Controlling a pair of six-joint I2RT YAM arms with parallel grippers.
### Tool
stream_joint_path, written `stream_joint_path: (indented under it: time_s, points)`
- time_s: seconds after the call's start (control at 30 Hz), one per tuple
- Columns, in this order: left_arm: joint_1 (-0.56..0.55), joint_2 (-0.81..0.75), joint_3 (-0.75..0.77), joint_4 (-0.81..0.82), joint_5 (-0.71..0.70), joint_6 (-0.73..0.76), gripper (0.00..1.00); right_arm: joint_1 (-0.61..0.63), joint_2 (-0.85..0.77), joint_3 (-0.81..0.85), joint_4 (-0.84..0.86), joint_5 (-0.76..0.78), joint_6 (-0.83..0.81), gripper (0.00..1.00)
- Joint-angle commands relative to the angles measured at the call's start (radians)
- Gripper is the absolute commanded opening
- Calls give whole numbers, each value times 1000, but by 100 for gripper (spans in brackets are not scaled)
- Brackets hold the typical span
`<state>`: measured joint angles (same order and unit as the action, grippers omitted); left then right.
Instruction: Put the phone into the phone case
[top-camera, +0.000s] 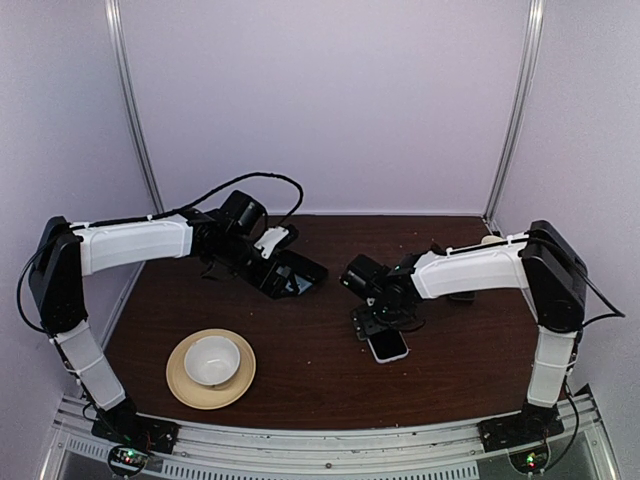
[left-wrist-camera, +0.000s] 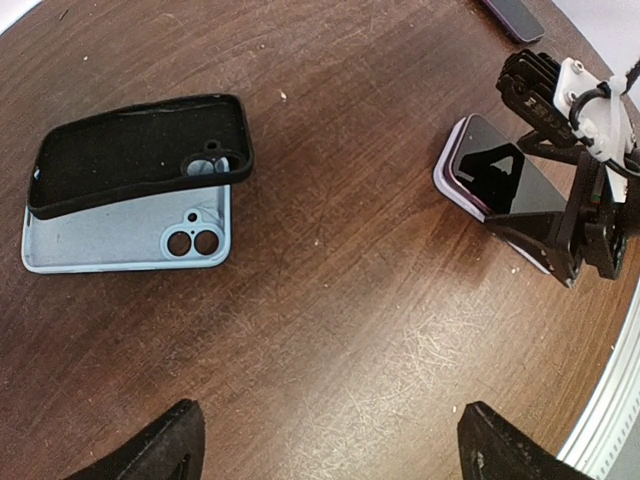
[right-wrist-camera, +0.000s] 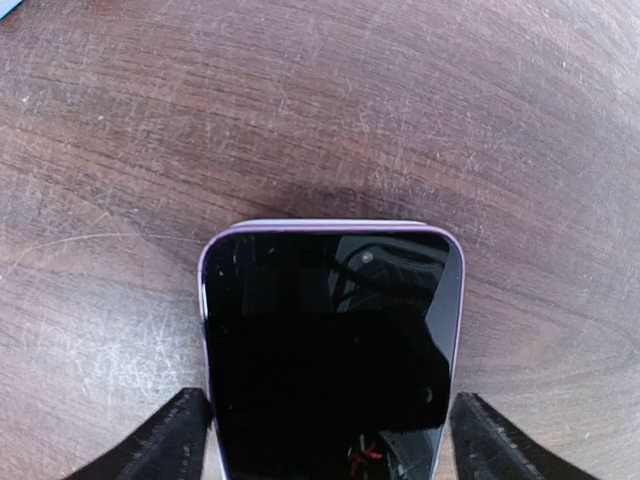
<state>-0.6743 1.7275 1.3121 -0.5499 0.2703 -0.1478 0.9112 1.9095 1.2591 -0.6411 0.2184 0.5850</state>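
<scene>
Right pincer (right-wrist-camera: 332, 440) is spread open, low over the phone (right-wrist-camera: 330, 330). I see one finger just off each long edge and can't tell if they touch. The phone lies flat on the desk (right-wrist-camera: 320, 110), glossy black screen up, with a thin lilac rim.

Left pincer (left-wrist-camera: 330, 445) is also open wide, above the desk. Ahead of it, toward the left of its wrist view, the black phone case (left-wrist-camera: 130, 150) lies hollow side up. It is tilted across a pale-blue phone-shaped piece (left-wrist-camera: 110, 245), shell or phone back, I can't tell which. The phone sits well apart from the case, ahead and right of this pincer.
</scene>
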Motion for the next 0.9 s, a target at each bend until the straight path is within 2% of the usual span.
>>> stream_joint_path:
  time_s: [0.0,0.07,0.2,0.27,0.33,0.4,0.5,0.87]
  points:
    - [-1,-9,3,1,6,19,92,1,-15,38,-87,-31,-23,91]
    - [-1,-9,3,1,5,19,92,-6,-44,50,-102,-58,-40,99]
    - [-1,-8,3,1,4,21,92,-32,-95,45,-129,-138,-68,99]
    - [-1,-8,4,0,5,21,92,-46,-115,23,-135,-152,-67,97]
    - [-1,-8,4,-2,4,21,92,-64,-123,-3,-139,-172,-57,85]
    - [0,-6,4,-2,4,21,92,-80,-128,-29,-129,-199,-46,67]
    - [-1,-5,4,-3,0,22,92,-87,-135,-58,-123,-210,-21,46]
    - [0,-3,6,-5,1,24,92,-88,-99,-144,-125,-228,29,22]
